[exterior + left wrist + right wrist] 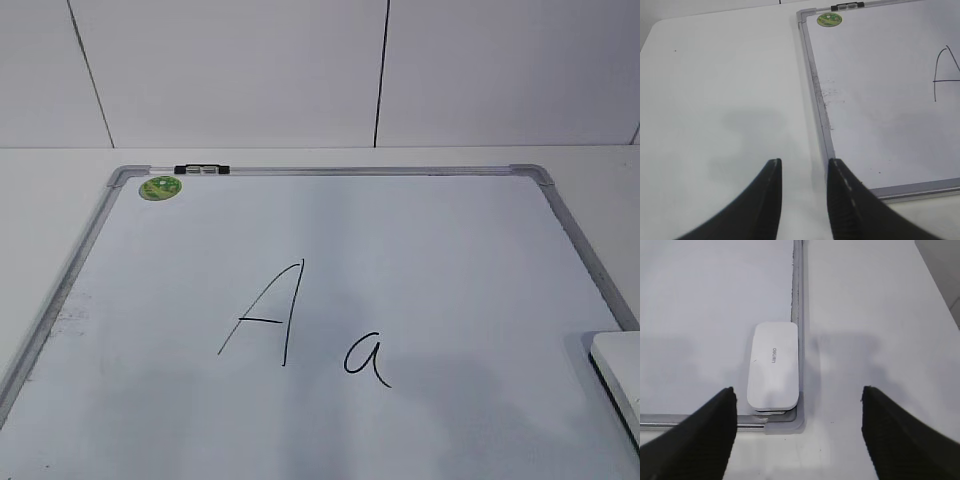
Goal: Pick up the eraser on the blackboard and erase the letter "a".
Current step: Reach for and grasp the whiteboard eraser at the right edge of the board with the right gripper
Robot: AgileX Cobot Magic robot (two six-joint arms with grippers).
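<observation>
Exterior view: the blackboard [545,182] lies flat on the white tabletop [40,185], its grey frame running round a white writing face. Near the board's far-left corner sit a round green sticker [160,187] and, on the far rail just beside it, a small black-and-silver clip [201,169]. Towards the board's middle stands a large capital "A" [267,312]; the letter "a" [366,358] is just beside it, nearer the board's right rail and unerased. At the right rail, cut off by the picture's edge, lies the eraser [618,372]. Neither arm shows here.

Left wrist view: the left tool [804,169] hangs over bare tabletop just outside the board's left rail — its two dark fingers [771,190] stand a narrow gap apart, with nothing between them. The sticker and clip show at the board's far corner, and part of the capital at the picture's right edge.

Right wrist view: the right tool [797,399] hovers above the board's near-right corner, fingers [715,422] spread wide and holding nothing. The eraser lies white side up in that corner, its long edge against the right rail — a faint logo on top.
</observation>
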